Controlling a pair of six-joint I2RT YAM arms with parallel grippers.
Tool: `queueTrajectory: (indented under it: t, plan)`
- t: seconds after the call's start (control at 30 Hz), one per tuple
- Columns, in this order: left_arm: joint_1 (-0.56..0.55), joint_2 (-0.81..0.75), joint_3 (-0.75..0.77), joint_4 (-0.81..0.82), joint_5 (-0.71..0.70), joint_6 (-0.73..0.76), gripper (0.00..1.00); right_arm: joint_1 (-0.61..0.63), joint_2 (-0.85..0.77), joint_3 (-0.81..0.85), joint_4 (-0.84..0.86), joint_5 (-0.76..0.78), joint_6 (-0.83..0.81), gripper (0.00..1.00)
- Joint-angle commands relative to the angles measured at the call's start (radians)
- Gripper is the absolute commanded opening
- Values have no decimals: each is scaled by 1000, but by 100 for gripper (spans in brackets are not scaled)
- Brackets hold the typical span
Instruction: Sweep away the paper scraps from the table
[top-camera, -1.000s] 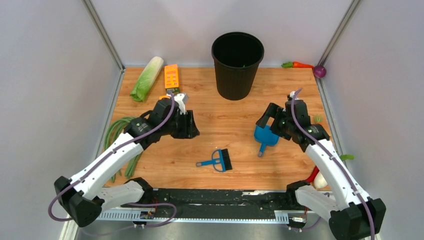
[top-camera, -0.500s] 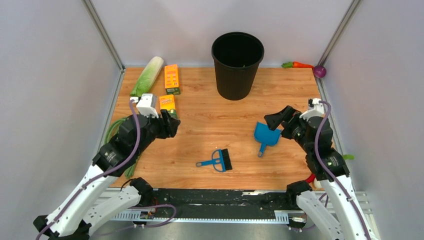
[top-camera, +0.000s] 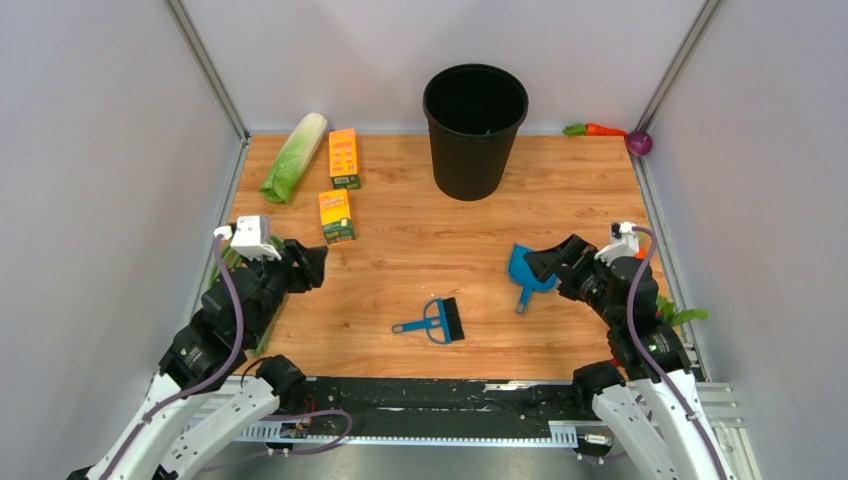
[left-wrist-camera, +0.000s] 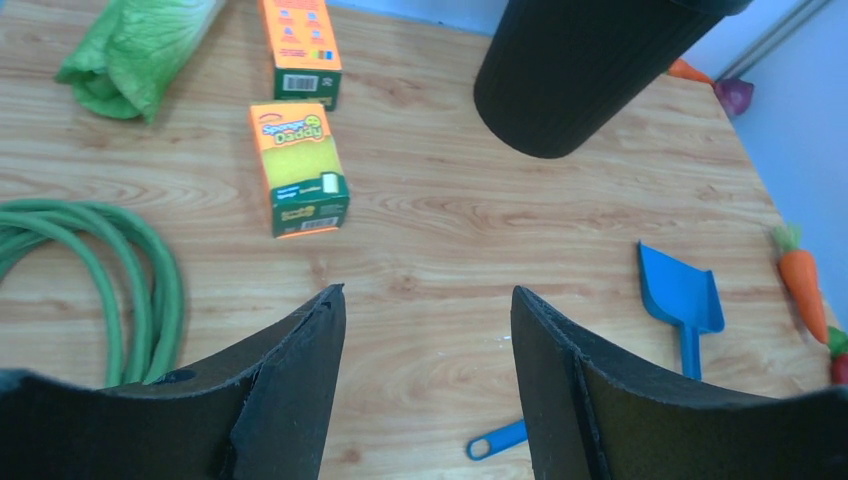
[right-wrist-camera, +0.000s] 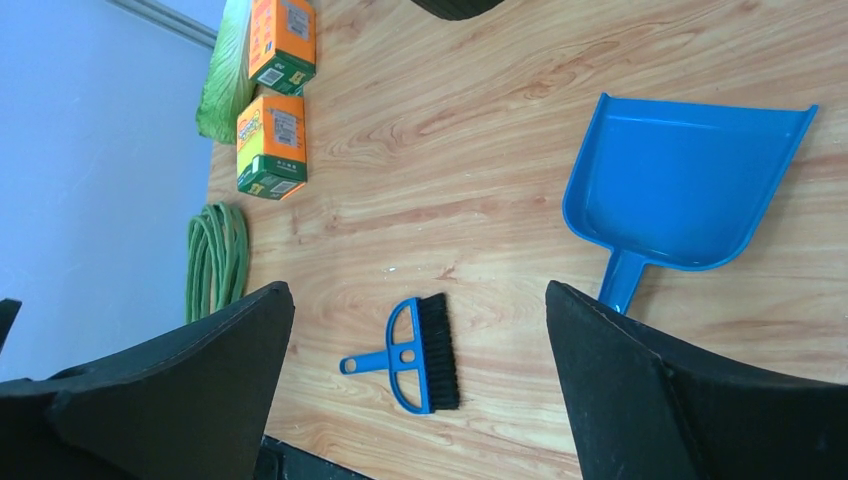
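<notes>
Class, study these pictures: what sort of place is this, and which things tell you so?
Probably a robot test cell in a lab: two robot arms fixed at the edge of a table, plain grey walls closing it in, and a toy-like carrot and cabbage as props.

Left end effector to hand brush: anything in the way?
Nothing visible. Bare table lies between the left end effector and the hand brush. The sponge box sits farther back and the green hose lies by the left edge, both clear of that line.
</notes>
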Motion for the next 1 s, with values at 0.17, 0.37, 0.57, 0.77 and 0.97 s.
queueTrajectory:
  t: [0.17, 0.37, 0.57, 0.77, 0.97]
  plan:
    - [1, -166, -21, -97, -102, 33, 70, 4, -118, -85, 82, 156, 47, 100]
    - [1, -244, -100, -89, -159, 2, 71, 5, -128, -61, 21, 233, 49, 100]
    - [1, -235, -139, -74, -199, -29, 71, 2, -115, -21, -7, 250, 33, 100]
    - [1, -224, -191, -32, -239, -55, 72, 4, -65, 24, -30, 210, 8, 100]
    - [1, -208, -229, 9, -279, -76, 72, 4, -39, 33, -53, 202, -9, 100]
